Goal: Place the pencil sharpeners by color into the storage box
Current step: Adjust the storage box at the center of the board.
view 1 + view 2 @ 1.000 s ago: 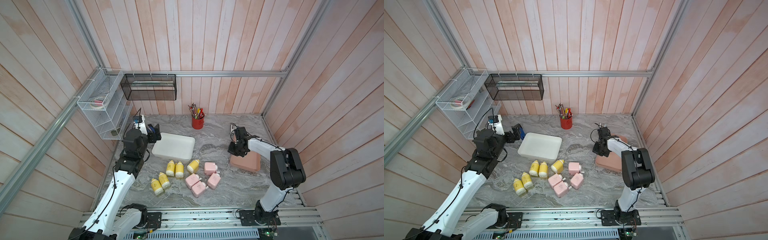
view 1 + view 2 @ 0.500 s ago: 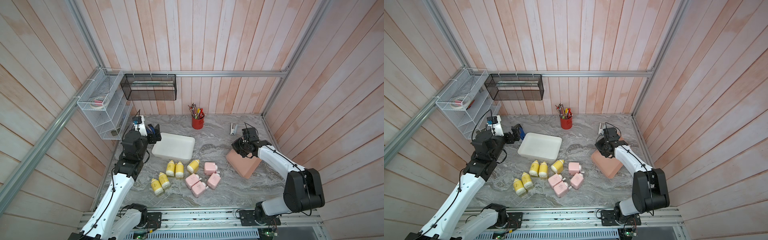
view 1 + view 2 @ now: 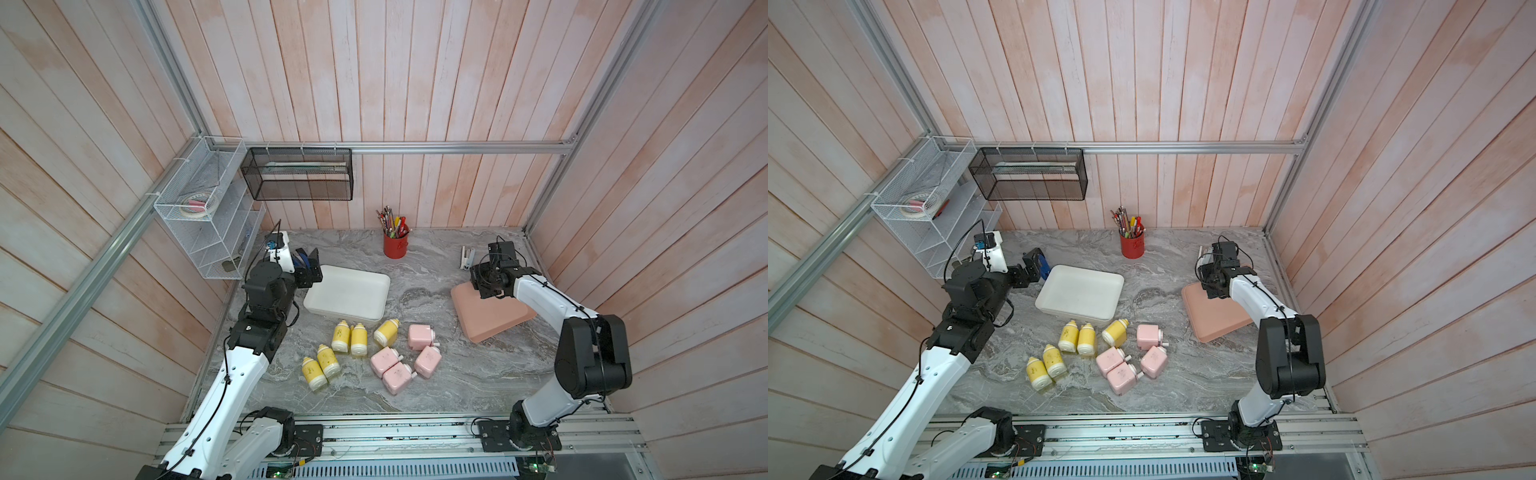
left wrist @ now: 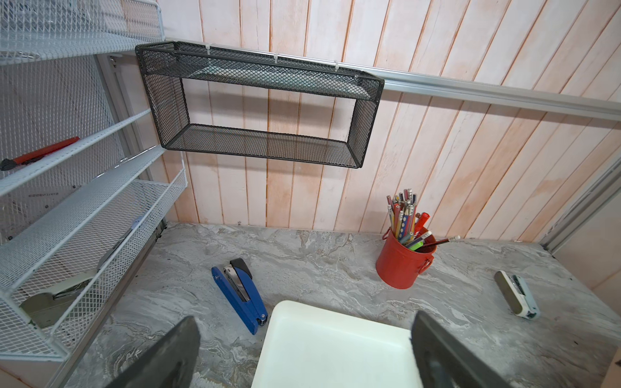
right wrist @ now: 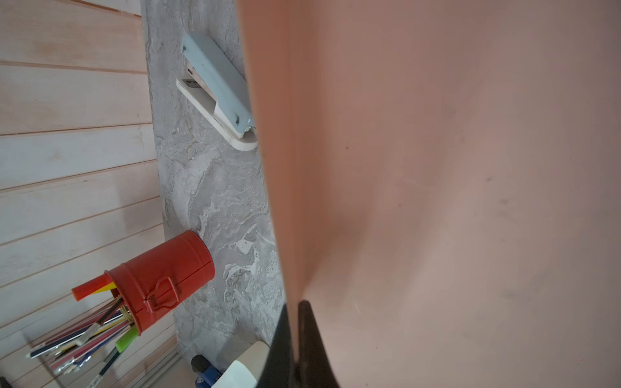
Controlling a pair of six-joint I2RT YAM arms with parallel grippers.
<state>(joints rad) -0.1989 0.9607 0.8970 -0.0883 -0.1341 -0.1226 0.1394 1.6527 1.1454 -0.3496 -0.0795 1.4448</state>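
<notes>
Pink tray (image 3: 490, 320) rim tight betw. R fingers (image 5: 314, 349), tray atilt; L fingers (image 4: 168, 356) wide apart above white tray (image 4: 336, 349) edge.

Yellow sharpeners (image 3: 358, 338) (cream ends), pink sharpeners (image 3: 419, 336), salmon tray (image 3: 490, 322).

Left arm (image 3: 237, 374): rises from the front rail toward the rear left, with the elbow joint raised. The left gripper (image 3: 309, 266) points rearward well above the table. Its jaws are spread wide with nothing between them; in the left wrist view both fingers (image 4: 168, 352) stand well apart.

Right arm (image 3: 544, 299): the elbow is high at the right side and the forearm slopes down toward the rear. The right gripper (image 3: 486, 289) points downward, its jaws closed on the wall of the pink tray (image 3: 490, 320).
</notes>
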